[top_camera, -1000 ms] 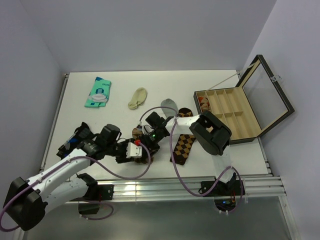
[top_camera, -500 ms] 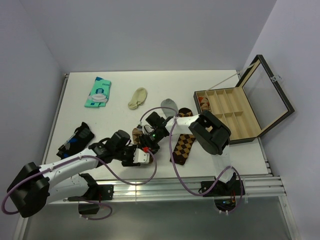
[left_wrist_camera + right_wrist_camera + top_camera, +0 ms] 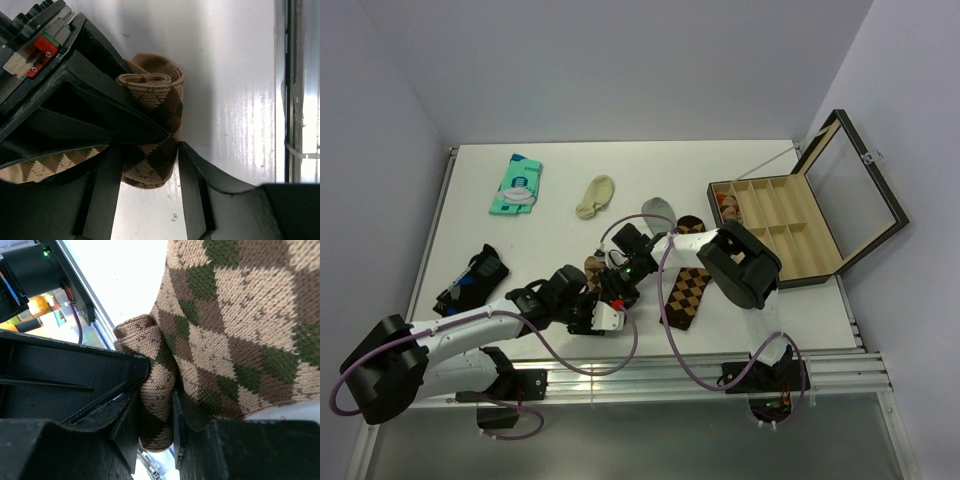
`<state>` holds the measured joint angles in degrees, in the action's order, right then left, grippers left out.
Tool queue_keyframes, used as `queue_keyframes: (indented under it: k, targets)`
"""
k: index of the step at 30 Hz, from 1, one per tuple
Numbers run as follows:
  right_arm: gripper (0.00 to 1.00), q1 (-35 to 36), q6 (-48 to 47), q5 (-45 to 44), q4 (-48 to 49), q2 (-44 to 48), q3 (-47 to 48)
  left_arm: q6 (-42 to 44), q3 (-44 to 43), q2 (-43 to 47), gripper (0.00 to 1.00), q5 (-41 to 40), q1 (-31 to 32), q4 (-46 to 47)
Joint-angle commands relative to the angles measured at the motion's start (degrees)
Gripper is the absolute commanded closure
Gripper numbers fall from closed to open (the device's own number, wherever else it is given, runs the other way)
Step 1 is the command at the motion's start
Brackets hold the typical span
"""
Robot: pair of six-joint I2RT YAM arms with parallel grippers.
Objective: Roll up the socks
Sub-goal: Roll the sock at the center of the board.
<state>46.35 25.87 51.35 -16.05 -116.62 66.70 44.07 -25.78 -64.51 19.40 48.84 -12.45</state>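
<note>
The socks (image 3: pixel 687 296) are lying near the front-centre of the table (image 3: pixel 550 235) - dark brown argyle w/ tan diamonds. One end is lying flat on the surface; the other is wound into a tight roll (image 3: pixel 155 95) just in front and to its right. The right gripper (image 3: pixel 158 386) is clamping a fold of that roll, jaws nearly closed w/ the knit squeezed between them. The left gripper (image 3: pixel 150 152) is sitting at the roll's near end, its fingers (image 3: pixel 192 167) closing in on both flanks, so it's not gripping the socks yet (the cloth is in the gap btwn them). In the left wrist view the right gripper's black finger is lying along the roll's left side. Further back, well apart from both grippers, a cream ankle sock (image 3: pixel 595 196), a grey sock (image 3: pixel 658 209) and a green packet (image 3: pixel 517 185) are lying on the table. A dark blue-trimmed item (image 3: pixel 470 281) is sitting near the left edge - can't tell what it is. A wooden box (image 3: pixel 790 262) w/ compartments is standing open at the right, its glass lid (image 3: pixel 850 185) tilting back.
</note>
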Motion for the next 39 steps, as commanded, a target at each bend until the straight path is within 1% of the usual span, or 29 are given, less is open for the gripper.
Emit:
queue_keyframes:
  k: [1, 8, 9, 10, 11, 12, 13, 15, 16, 18, 19, 21, 22, 23, 25, 26, 27, 29, 30, 31, 32, 34, 35, 37, 38, 39]
  targets:
    - [0.74, -0.4, 0.4, 0.2, 0.9, -0.9, 0.0, -0.5, 0.8, -1.5, 0.48, 0.6, 1.3, 0.8]
    - [0.71, -0.6, 2.3, 0.3, 3.7, 0.8, -1.7, -2.2, -0.4, -5.2, 0.51, 0.4, 1.7, 0.8]
    - [0.69, -0.6, 2.8, 0.3, 4.5, 1.0, -2.0, -2.3, -0.6, -5.5, 0.52, 0.5, 1.7, 0.6]
    - [0.67, -0.6, 3.1, 0.2, 4.6, 1.3, -2.2, -2.7, -0.7, -6.1, 0.53, 0.5, 1.7, 0.8]
    - [0.66, -0.6, 3.6, 0.1, 5.1, 1.5, -2.4, -2.8, -0.8, -6.5, 0.55, 0.5, 1.8, 0.8]
    - [0.65, -0.6, 3.7, 0.1, 5.3, 1.5, -2.5, -2.9, -0.9, -6.9, 0.58, 0.4, 1.8, 0.8]
    - [0.63, -0.7, 3.7, 0.0, 5.5, 1.8, -2.5, -3.3, -1.2, -7.6, 0.66, 0.3, 1.8, 0.8]
    - [0.59, -0.6, 3.8, -0.5, 5.8, 2.5, -3.1, -3.4, -1.6, -8.3, 0.76, 0.6, 1.8, 0.1]
    - [0.55, -0.6, 4.0, -1.2, 6.1, 2.9, -3.4, -3.5, -2.0, -8.8, 0.86, 0.9, 1.8, 0.0]
    - [0.52, -0.6, 4.5, -2.7, 7.2, 5.0, -4.7, -3.4, -2.1, -9.1, 0.94, 1.4, 1.8, -0.8]
    - [0.48, -0.8, 4.5, -3.6, 7.6, 6.0, -5.3, -3.4, -2.2, -9.1, 1.00, 2.3, 1.8, -1.0]
    - [0.44, -1.0, 4.8, -7.7, 8.3, 9.6, -7.3, -3.3, -2.2, -9.1, 1.00, 2.9, 1.8, -1.6]
    - [0.39, -1.2, 5.2, -9.1, 9.0, 11.0, -8.3, -3.3, -2.3, -9.1, 1.00, 3.9, 1.8, -1.9]
    - [0.37, -1.7, 5.5, -12.4, 10.1, 12.5, -9.2, -3.1, -2.3, -9.1, 1.00, 4.1, 1.8, -2.1]
    - [0.33, -2.5, 7.1, -15.6, 11.7, 18.0, -13.2, -3.0, -2.8, -9.1, 1.00, 5.3, 1.8, -3.4]
    - [0.32, -3.4, 7.8, -17.3, 12.1, 20.0, -14.4, -3.0, -3.0, -9.2, 1.00, 5.8, 1.7, -4.0]
    - [0.32, -3.9, 8.9, -21.0, 12.7, 23.6, -17.1, -2.9, -3.1, -9.2, 1.00, 6.3, 1.6, -4.4]
    - [0.31, -5.6, 11.4, -23.4, 14.9, 28.0, -20.4, -2.3, -4.0, -9.2, 1.00, 8.3, 1.1, -6.4]
    - [0.31, -6.2, 12.1, -26.1, 15.6, 29.9, -23.6, -2.2, -4.4, -9.3, 1.00, 9.0, 0.8, -6.9]
    - [0.31, -6.7, 12.8, -27.3, 15.8, 34.5, -25.2, -1.6, -5.2, -9.6, 1.00, 9.9, 0.4, -8.4]
    - [0.31, -7.1, 13.4, -28.8, 15.8, 36.4, -26.6, -1.3, -5.8, -9.8, 1.00, 10.7, -0.7, -9.1]
    - [0.30, -7.8, 14.0, -33.9, 15.9, 40.7, -29.8, -0.1, -7.7, -11.5, 1.00, 12.9, -1.8, -10.9]
    - [0.30, -7.8, 14.6, -35.8, 15.9, 45.0, -31.7, 0.3, -8.4, -12.3, 1.00, 13.6, -2.9, -13.2]
    - [0.30, -7.8, 14.9, -39.1, 15.9, 49.2, -34.0, 2.1, -10.9, -14.8, 1.00, 16.0, -4.2, -15.5]
    - [0.30, -7.8, 15.1, -40.8, 15.7, 53.5, -34.8, 2.8, -11.9, -15.8, 1.00, 16.9, -5.1, -18.4]
    - [0.30, -7.8, 14.8, -41.8, 15.8, 55.4, -36.4, 3.5, -12.8, -17.8, 1.00, 18.3, -5.6, -19.7]
